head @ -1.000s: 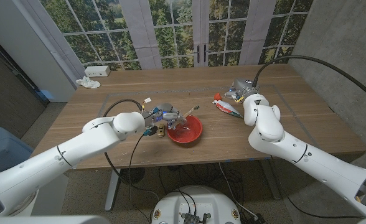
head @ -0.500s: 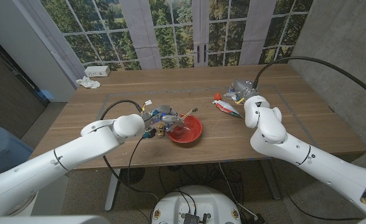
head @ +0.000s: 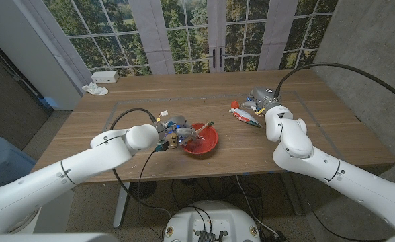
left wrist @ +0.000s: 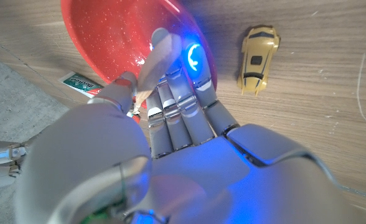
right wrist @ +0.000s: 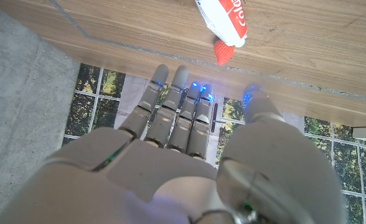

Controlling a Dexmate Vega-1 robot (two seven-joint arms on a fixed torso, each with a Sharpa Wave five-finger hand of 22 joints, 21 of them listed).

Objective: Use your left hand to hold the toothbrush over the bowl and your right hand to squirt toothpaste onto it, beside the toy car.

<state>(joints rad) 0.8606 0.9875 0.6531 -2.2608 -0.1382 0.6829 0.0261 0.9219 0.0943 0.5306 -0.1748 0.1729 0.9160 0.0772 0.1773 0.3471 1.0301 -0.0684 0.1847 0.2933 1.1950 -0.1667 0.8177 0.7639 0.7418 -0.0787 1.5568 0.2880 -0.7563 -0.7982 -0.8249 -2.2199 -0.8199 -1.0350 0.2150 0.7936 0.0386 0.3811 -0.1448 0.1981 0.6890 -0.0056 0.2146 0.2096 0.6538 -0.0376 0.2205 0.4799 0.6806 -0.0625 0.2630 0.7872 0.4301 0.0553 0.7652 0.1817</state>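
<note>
I see the wooden table [head: 184, 94] running wide in front of me, with bare wood across its far half and along the right side. At its far left corner lie a white power strip [head: 107, 76] and a crumpled white cloth [head: 95, 89], well apart from everything I work with. The red bowl [head: 201, 140] sits near the middle, toward the near edge. My left hand [head: 172, 129] is at the bowl's left rim and grips the toothbrush [head: 201, 126] between curled fingers, with the brush end reaching out over the bowl. The gold toy car [left wrist: 258, 50] stands just beside the bowl on its left, close under my left hand, so that side is crowded. The toothpaste tube [head: 244, 115] lies on the table to the right of the bowl and farther back, white cap pointing left. My right hand [head: 262, 99] hovers just behind the tube, near its cap end, fingers stretched out and apart, holding nothing.
</note>
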